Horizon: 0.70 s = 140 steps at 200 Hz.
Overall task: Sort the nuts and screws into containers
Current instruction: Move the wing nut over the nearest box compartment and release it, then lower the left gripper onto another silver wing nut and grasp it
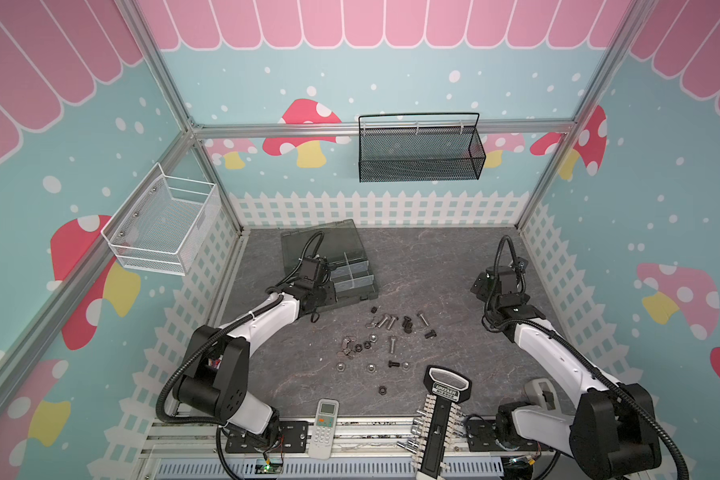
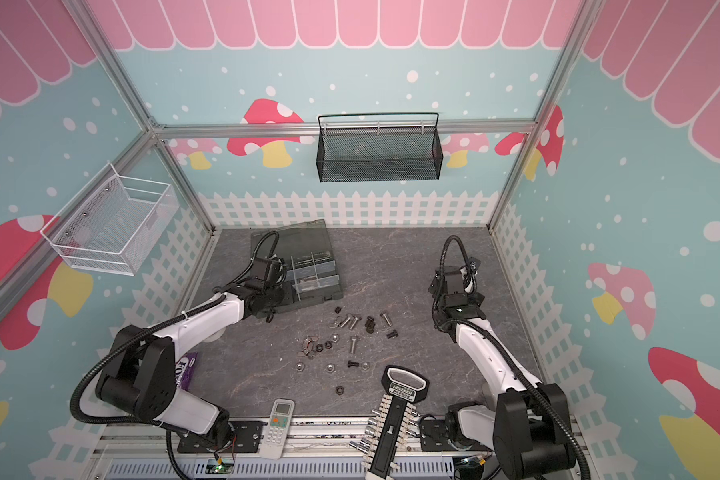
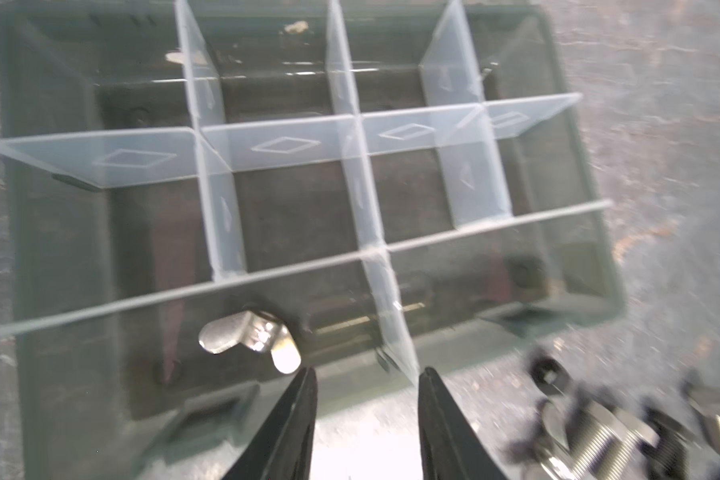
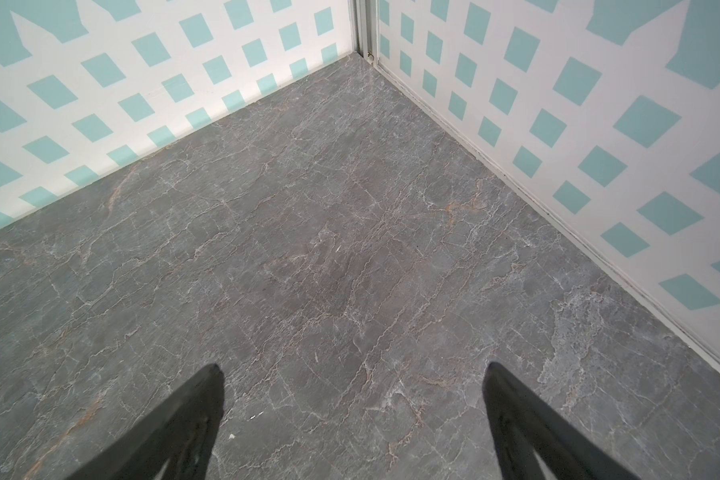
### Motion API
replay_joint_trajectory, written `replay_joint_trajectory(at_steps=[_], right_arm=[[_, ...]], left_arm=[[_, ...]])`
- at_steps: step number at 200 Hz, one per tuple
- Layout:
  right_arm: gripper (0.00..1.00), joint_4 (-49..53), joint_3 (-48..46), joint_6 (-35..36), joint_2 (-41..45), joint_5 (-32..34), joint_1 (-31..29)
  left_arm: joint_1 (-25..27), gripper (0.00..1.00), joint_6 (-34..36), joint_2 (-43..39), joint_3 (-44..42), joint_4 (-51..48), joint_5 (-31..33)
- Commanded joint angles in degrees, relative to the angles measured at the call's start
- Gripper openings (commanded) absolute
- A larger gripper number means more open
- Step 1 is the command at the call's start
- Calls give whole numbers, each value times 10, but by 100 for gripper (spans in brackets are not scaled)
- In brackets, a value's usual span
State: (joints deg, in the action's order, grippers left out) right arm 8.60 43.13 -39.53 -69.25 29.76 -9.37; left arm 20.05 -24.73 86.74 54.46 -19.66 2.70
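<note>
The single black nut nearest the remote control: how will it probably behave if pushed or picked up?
The black nut lies flat, hole up, so it would probably slide on the smooth table, not roll. Small and low, it may slip from a pinch. Likely stiff.

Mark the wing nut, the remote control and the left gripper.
wing nut [image 3: 258, 336], left wrist view, its middle hub.
remote control [image 1: 323, 432], a top view, its keypad.
left gripper [image 3: 367, 370], left wrist view, between fingertips.

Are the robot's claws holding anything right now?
No, nothing. The left gripper is open above the organizer box; the right gripper is open over the table.
</note>
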Motion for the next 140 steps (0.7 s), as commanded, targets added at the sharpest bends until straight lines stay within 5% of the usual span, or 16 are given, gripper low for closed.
replay_joint_trajectory(at_steps=[1, 69, 140], right_arm=[[98, 9, 6, -11, -1, 6, -2], [98, 14, 9, -19, -22, 10, -2], [98, 20, 12, -19, -25, 11, -2]], left_arm=[[24, 42, -29, -32, -29, -15, -18], [121, 42, -46, -47, -76, -86, -54], [155, 50, -47, -7, -78, -107, -75]])
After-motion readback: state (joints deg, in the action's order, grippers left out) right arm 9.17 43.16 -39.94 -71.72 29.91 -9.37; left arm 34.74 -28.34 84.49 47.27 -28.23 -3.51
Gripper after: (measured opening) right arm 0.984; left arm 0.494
